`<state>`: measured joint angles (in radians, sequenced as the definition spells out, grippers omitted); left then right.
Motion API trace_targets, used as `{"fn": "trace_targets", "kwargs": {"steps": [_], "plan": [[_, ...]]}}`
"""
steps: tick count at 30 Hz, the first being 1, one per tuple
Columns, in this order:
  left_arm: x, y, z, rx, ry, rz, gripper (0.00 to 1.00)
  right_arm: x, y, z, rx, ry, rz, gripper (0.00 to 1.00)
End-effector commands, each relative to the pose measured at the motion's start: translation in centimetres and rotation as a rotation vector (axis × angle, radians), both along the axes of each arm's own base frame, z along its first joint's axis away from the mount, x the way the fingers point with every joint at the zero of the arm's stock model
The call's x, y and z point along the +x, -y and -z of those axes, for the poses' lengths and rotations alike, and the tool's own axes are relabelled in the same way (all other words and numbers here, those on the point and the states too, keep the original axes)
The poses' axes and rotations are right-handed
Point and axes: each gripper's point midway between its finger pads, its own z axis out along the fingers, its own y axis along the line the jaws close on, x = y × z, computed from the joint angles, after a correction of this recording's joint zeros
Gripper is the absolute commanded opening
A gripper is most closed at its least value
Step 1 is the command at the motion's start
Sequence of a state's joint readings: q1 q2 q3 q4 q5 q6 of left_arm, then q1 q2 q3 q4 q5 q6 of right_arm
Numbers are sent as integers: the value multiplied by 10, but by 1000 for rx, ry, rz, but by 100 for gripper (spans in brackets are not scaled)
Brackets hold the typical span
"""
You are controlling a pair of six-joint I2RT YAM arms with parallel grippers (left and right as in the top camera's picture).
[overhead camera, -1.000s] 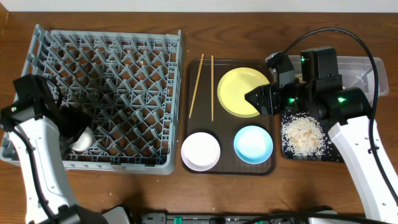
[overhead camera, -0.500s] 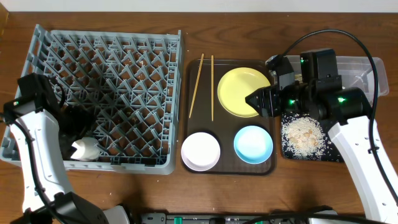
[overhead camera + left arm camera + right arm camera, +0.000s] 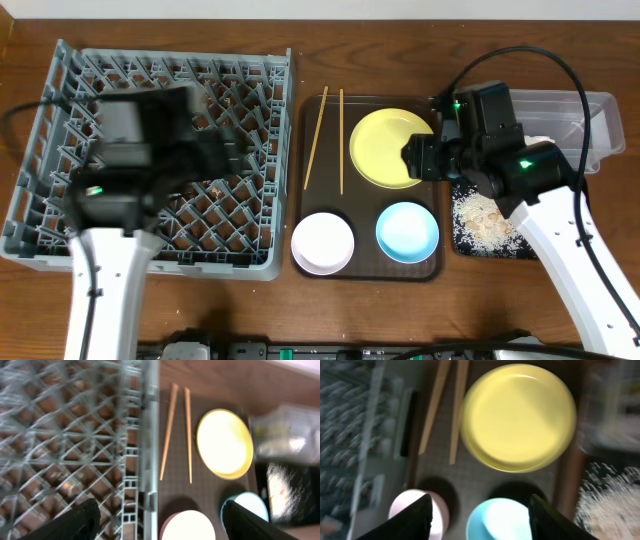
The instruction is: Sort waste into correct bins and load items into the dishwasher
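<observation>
Right gripper [image 3: 478, 504] spread wide, holding nothing | yellow plate [image 3: 519, 415] below, just ahead

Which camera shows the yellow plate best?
The right wrist view: the yellow plate is whole and biggest there. The left wrist view shows the plate whole but smaller, washed out. Overhead, the right arm hides its edge.

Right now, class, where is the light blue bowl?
In the overhead view, the light blue bowl sits at the near right corner of the brown serving tray, beside the pink bowl and in front of the yellow plate.
</observation>
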<state>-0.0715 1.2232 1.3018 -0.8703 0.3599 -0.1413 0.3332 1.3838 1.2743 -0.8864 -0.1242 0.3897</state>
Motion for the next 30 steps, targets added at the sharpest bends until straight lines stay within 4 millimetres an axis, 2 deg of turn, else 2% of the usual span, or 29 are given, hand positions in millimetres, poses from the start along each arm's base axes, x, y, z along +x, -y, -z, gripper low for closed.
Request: {"fn": "trace_targets", "kwargs": {"steps": [1,6,11,12,17,19,23,30], "plan": [[16,18,22,168,0,58,81,9,26,1,-38,-2,195,62],[41,86,61,173,-18,216,77,6,57,-4,-31,-15,279,65],[62,133,120,174,-72,279,70,-5,75,0,-36,-71,309,69],[68,140,136,185,-83,280,67,-9,75,3,-45,-89,305,70],[98,141,181,284,-65,177,64,-14,76,6,-59,-111,292,71],[108,144,189,291,-40,165,64,-15,74,7,-59,-112,288,71],[125,153,202,271,6,160,57,-15,72,9,-60,-113,279,72],[140,161,216,250,50,154,49,-18,70,17,-64,-130,275,72]]}}
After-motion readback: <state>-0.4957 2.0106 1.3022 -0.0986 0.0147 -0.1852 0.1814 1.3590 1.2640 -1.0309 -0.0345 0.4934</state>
